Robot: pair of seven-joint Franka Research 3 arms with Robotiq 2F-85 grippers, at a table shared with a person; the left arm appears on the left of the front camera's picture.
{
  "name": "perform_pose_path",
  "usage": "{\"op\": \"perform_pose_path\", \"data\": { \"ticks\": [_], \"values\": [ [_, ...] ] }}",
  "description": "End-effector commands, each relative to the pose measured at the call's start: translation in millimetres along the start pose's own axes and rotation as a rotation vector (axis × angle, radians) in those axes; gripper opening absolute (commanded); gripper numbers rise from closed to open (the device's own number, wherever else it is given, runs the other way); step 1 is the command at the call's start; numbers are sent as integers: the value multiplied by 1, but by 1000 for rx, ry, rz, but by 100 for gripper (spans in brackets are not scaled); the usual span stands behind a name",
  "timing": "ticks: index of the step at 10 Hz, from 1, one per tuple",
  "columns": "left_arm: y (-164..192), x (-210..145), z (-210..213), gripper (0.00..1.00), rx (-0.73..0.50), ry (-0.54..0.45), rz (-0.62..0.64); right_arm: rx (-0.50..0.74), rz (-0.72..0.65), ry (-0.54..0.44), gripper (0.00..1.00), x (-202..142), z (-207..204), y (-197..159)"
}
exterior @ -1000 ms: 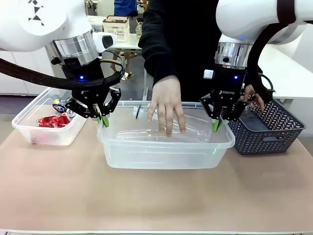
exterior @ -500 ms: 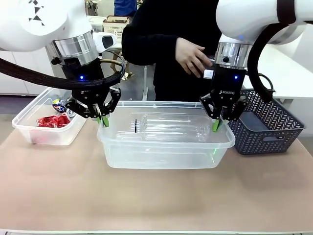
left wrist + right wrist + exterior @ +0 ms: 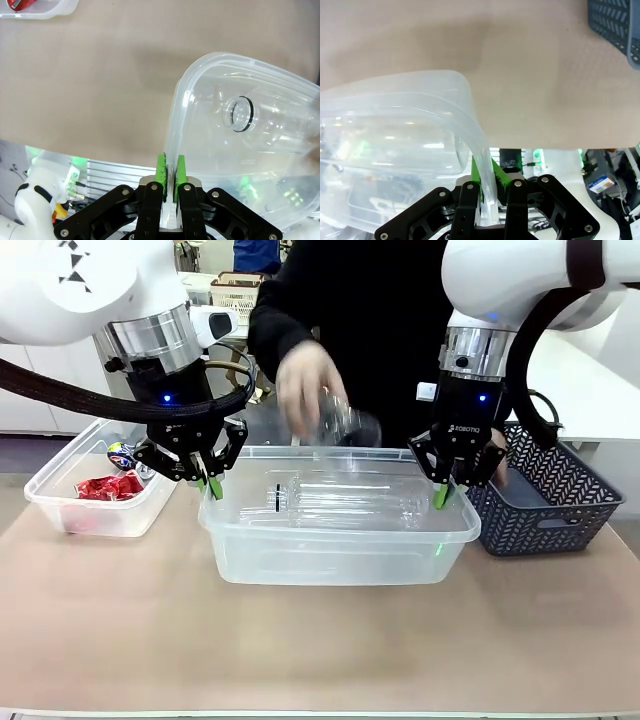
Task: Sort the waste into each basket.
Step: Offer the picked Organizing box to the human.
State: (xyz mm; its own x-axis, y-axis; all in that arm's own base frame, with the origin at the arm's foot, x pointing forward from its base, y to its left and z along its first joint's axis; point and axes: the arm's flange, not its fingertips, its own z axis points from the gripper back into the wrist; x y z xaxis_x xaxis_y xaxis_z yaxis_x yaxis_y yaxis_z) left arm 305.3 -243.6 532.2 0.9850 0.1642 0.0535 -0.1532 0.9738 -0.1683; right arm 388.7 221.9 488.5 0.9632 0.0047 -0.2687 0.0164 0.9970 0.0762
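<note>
The large clear basket (image 3: 340, 530) is held up at the centre of the front view above the tan table (image 3: 300, 650). Both arms hold it by the rim.

Left gripper (image 3: 207, 478): positioned at the basket's left rim, centre-left of the frame. In the left wrist view, the green pads (image 3: 161, 172) are closed onto the rolled rim of the basket (image 3: 210, 95), with only the thin plastic wall between them.

Right gripper (image 3: 447, 490): positioned at the basket's right rim, centre-right of the frame. In the right wrist view, the gripper (image 3: 487, 181) has its green pads clamped on the basket rim (image 3: 465, 120), which passes between the fingers.

Contents of the large basket: one clear plastic bottle (image 3: 340, 498) lies on its side along the basket's length. The left wrist view shows the bottle's open neck (image 3: 239, 114) through the basket's open top.

Person: a person in a dark top stands behind the basket at upper centre. One hand (image 3: 305, 385) holds a second clear bottle (image 3: 345, 422) in the air above the basket's rear edge; both are motion-blurred.

Second clear basket (image 3: 70, 508): at the left edge of the frame, well apart from the left gripper. It contains a red crushed can (image 3: 108, 487) and a dark blue can (image 3: 124, 455) behind it.

A dark grey lattice basket (image 3: 555, 505) stands just beside the large basket at the right of the frame. It appears empty.
</note>
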Motion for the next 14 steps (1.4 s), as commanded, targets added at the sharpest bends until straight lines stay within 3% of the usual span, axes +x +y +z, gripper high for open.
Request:
{"op": "perform_pose_path", "data": {
  "ticks": [1,14],
  "values": [
    [2,0,4,0,-9,-7,26,-11,1,5,0,-3,4,1],
    [2,0,4,0,-9,-7,26,-11,1,5,0,-3,4,1]
  ]
}}
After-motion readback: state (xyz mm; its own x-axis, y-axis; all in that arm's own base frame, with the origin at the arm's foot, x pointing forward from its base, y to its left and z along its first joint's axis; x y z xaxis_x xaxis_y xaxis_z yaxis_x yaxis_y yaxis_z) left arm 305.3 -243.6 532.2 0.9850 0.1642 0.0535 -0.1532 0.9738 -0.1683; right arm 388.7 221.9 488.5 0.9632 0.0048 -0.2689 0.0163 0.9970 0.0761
